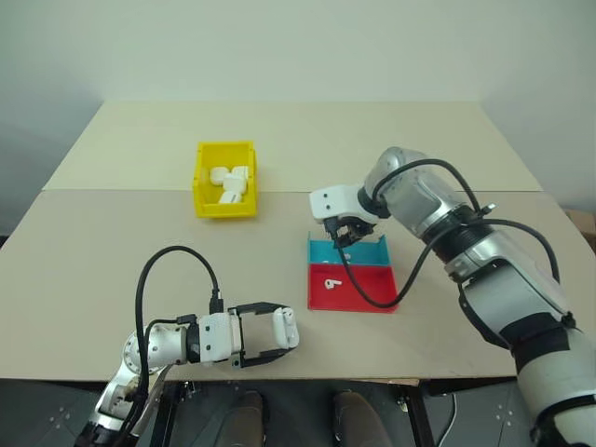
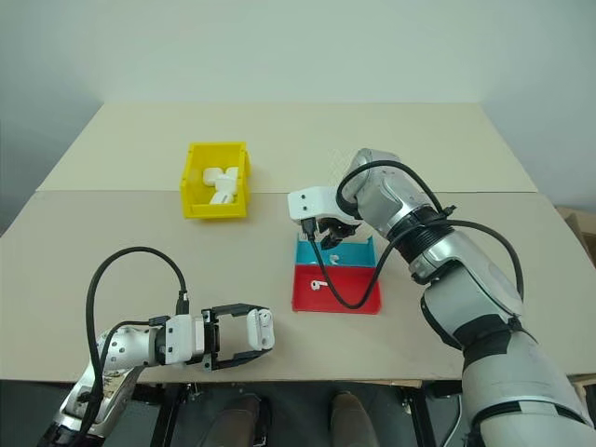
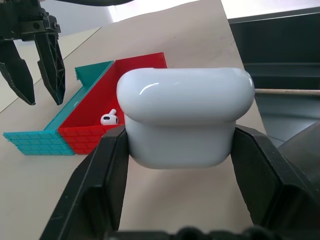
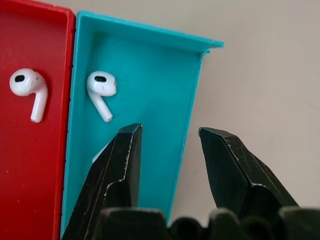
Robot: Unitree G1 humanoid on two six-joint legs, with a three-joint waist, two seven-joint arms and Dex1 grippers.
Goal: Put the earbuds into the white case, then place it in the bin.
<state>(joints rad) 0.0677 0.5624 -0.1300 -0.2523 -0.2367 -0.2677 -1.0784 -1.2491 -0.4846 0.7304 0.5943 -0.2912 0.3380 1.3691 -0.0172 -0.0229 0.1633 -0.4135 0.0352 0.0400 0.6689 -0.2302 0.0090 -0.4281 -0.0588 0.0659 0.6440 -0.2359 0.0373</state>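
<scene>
The white case (image 1: 284,328) is kept pinched in the left gripper (image 1: 279,335) near the tray (image 1: 358,293), ready for earbuds (image 4: 100,89), while the right gripper (image 4: 167,135) is hung over the tray with jaws spread, probably to grab one.

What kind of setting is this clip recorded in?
Probably a lab or test bench: a bare beige tabletop against plain pale walls, set only with a yellow bin of white cases and a red and blue tray holding earbuds.

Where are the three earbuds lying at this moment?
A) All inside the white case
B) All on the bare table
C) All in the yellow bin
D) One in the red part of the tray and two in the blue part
D: the right wrist view shows one earbud in the red compartment and two in the blue compartment.
</scene>
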